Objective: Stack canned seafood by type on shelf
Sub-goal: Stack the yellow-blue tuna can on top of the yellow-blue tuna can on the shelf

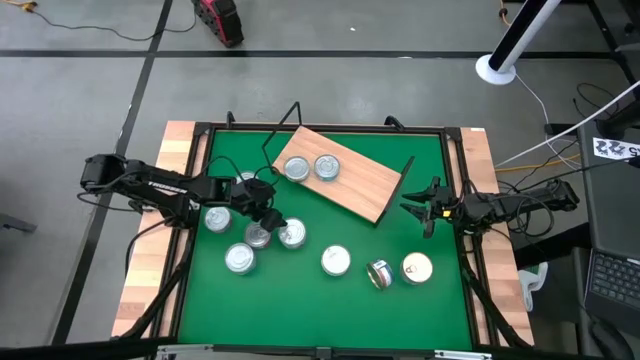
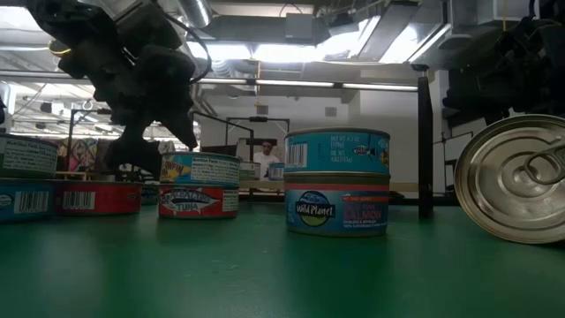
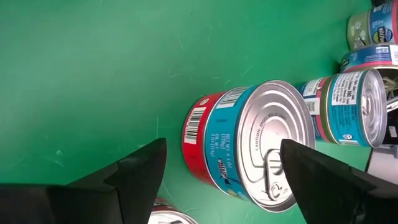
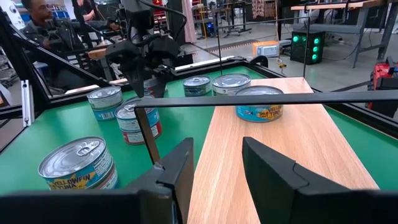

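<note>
The wooden shelf point(image 1: 355, 185) lies slanted at the far middle of the green mat, with two silver-lidded tins point(image 1: 311, 167) resting flat on it. Several more tins lie on the mat in front of it. One tin point(image 1: 380, 273) lies on its side. My left gripper point(image 1: 269, 214) is open and hangs over the left group. In the left wrist view its fingers stand either side of a teal-labelled tin point(image 3: 261, 146) that sits on a red-labelled one, without touching it. My right gripper point(image 1: 425, 208) is open and hovers at the shelf's right end point(image 4: 280, 143).
Loose tins point(image 1: 240, 259) point(image 1: 336, 260) point(image 1: 416, 267) sit along the near half of the mat. The shelf's black wire support point(image 4: 249, 99) crosses just ahead of the right fingers. A raised black frame point(image 1: 320, 128) borders the mat. People show in the room beyond the table.
</note>
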